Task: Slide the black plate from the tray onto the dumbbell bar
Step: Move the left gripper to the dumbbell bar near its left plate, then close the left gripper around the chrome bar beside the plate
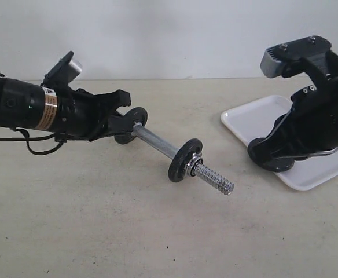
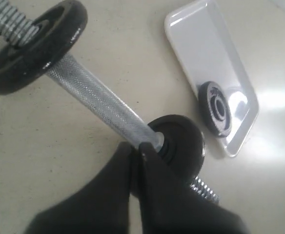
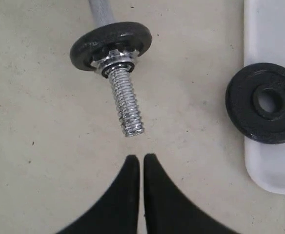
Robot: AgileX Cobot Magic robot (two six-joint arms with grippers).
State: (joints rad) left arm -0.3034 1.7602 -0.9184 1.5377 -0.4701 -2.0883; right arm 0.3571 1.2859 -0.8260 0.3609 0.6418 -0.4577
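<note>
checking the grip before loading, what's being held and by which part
The left gripper holds the dumbbell bar by its knurled shaft, beside the black disc at that end. The right gripper is shut, empty.

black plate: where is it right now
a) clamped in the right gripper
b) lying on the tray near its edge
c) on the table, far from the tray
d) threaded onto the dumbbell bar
b: the black plate lies on the tray by its edge, and the right gripper is shut with nothing in it.
</note>
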